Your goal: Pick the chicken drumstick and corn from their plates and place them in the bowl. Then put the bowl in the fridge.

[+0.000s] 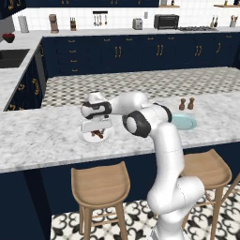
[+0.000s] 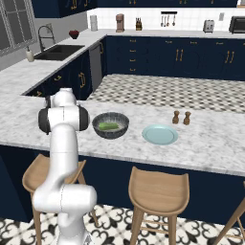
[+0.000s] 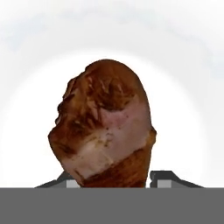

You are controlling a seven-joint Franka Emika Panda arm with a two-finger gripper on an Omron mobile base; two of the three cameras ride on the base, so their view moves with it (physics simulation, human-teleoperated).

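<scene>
The reddish-brown chicken drumstick lies on the white plate and looms very close in the hand view. My gripper is open, one fingertip on each side of the drumstick's lower end. From the left base, the gripper is down over the white plate, with the drumstick just under it. The dark grey bowl holds the corn. To the bowl's right sits the pale blue-green plate, bare; it is also visible past my arm.
Two small brown shakers stand behind the blue-green plate. Wooden stools line the marble island's near edge. A sink and navy cabinets lie across the tiled floor.
</scene>
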